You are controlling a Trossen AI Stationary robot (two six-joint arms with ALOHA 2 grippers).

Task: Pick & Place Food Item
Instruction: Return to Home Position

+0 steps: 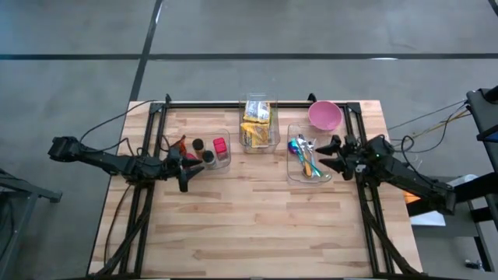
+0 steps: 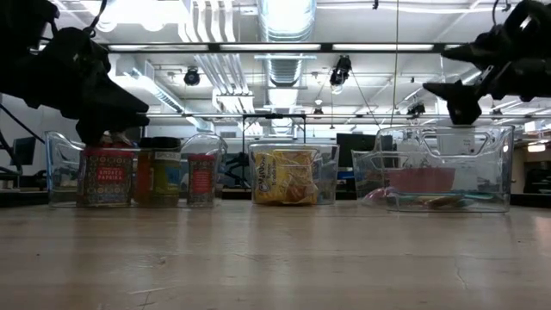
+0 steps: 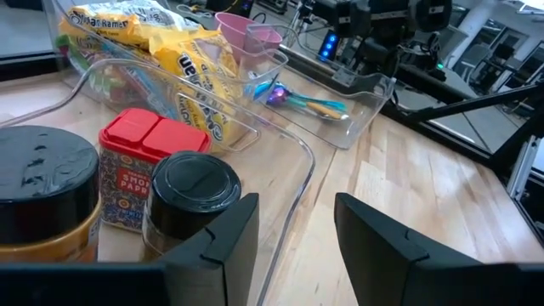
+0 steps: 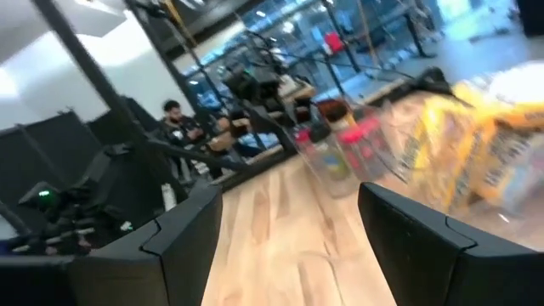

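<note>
Both partly open and empty, the left end effector and right end effector flank the transparent bins; we judge the noodle pack light, crinkly, best pinched mid-body.

The slatted wooden table is pale honey-tan with streaky grain. The three plastic bins are colourless. The square seasoning can has a red lid and a red label with white lettering; the round jar has a glossy black lid. The crinkled noodle packs are yellow with dark print, the round bowl pink, the small spoon violet-blue
</note>
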